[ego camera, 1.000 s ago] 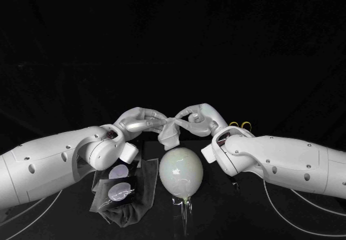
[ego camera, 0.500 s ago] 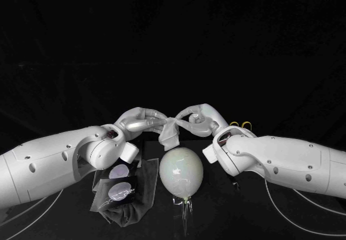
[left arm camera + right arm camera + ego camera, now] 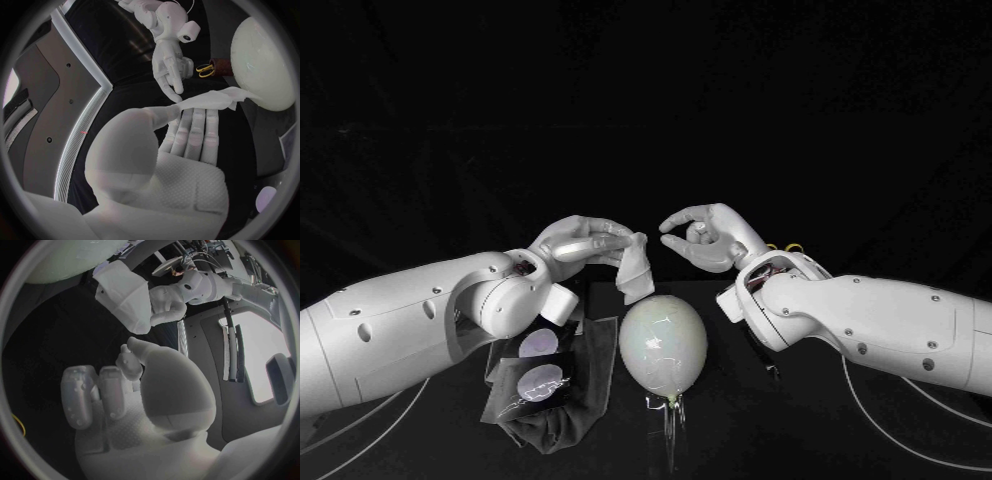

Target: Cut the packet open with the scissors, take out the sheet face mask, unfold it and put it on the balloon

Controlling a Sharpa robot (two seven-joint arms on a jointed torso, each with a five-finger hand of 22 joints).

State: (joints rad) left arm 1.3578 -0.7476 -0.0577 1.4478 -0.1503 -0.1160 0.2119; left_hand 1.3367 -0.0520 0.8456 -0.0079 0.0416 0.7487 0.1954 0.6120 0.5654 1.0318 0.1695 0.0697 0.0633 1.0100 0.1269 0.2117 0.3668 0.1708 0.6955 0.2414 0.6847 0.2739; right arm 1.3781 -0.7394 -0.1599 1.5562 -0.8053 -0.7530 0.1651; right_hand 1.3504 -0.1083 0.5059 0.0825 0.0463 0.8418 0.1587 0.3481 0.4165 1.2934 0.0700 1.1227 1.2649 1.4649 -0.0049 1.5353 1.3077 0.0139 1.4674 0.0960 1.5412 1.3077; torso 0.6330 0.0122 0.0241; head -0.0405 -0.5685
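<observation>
My left hand (image 3: 586, 245) pinches the top of a folded white sheet mask (image 3: 635, 272), which hangs just above the top of the pale balloon (image 3: 662, 342) standing upright on a clear stand. The right hand (image 3: 704, 235) is a short way to the right of the mask and holds nothing, its fingers loosely bent. In the left wrist view the mask (image 3: 215, 100) lies over my left fingertips (image 3: 194, 120) with the right hand (image 3: 169, 65) beyond and the balloon (image 3: 262, 60) beside it. The right wrist view shows the mask (image 3: 125, 297) in the left hand (image 3: 169, 302).
The dark opened packet (image 3: 538, 375), with pale round marks on it, lies on the table under my left forearm, left of the balloon. The yellow-handled scissors (image 3: 790, 247) lie behind the right wrist, and show again as scissors (image 3: 204, 69) in the left wrist view.
The right hand has let go of the mask and drawn back to the right. The mask now hangs from my left hand alone.
</observation>
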